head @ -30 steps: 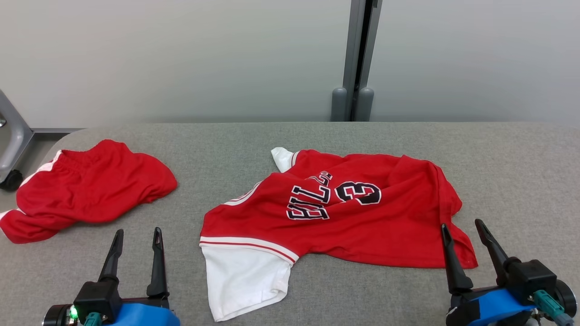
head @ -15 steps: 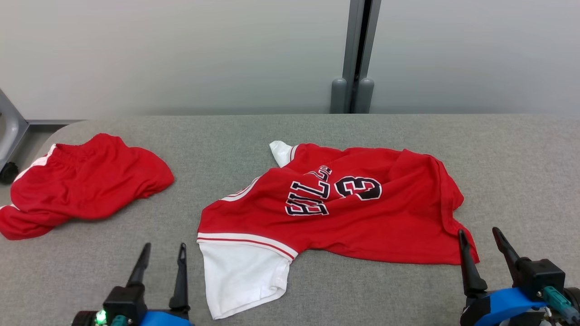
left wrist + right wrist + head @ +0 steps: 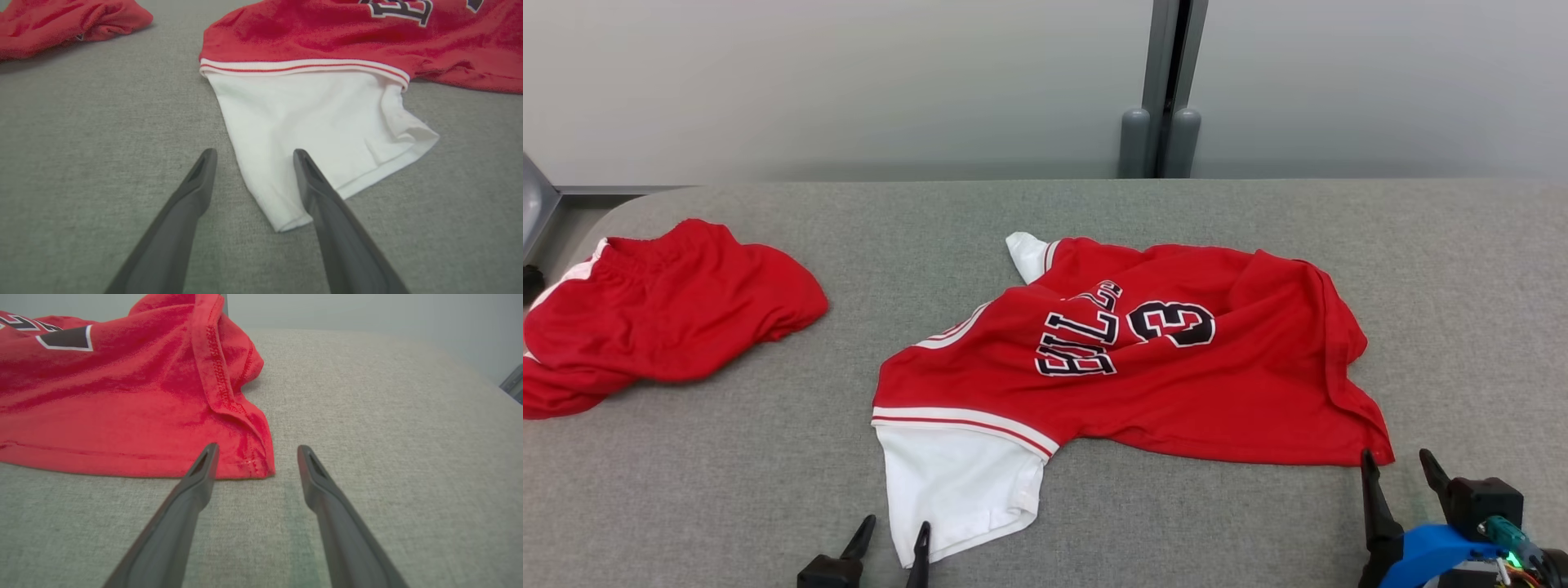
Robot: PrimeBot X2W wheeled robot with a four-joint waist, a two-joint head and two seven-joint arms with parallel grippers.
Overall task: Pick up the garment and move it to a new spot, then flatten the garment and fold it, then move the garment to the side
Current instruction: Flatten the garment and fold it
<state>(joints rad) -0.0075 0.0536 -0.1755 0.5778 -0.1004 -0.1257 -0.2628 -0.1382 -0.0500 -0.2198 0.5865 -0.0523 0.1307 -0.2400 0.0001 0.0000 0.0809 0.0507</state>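
You have the red jersey (image 3: pixel 1143 367) lying rumpled near the middle of the grey tabletop (image 3: pixel 727 490), lettering and number facing up, with its white sleeve (image 3: pixel 310 122) spread toward the near edge. Your left hand (image 3: pixel 254 152) is spread wide and holds nothing. In its wrist view one finger lies over the sleeve's near corner and the other over bare tabletop, so the sleeve's edge runs between them; you cannot tell whether either finger touches the cloth. Your right hand (image 3: pixel 257 446) is also wide open and empty, set low at the jersey's near right hem corner, which lies just at its fingertips. A pair of red shorts (image 3: pixel 662 314) sits bunched at the far left of the tabletop, well apart from the jersey.
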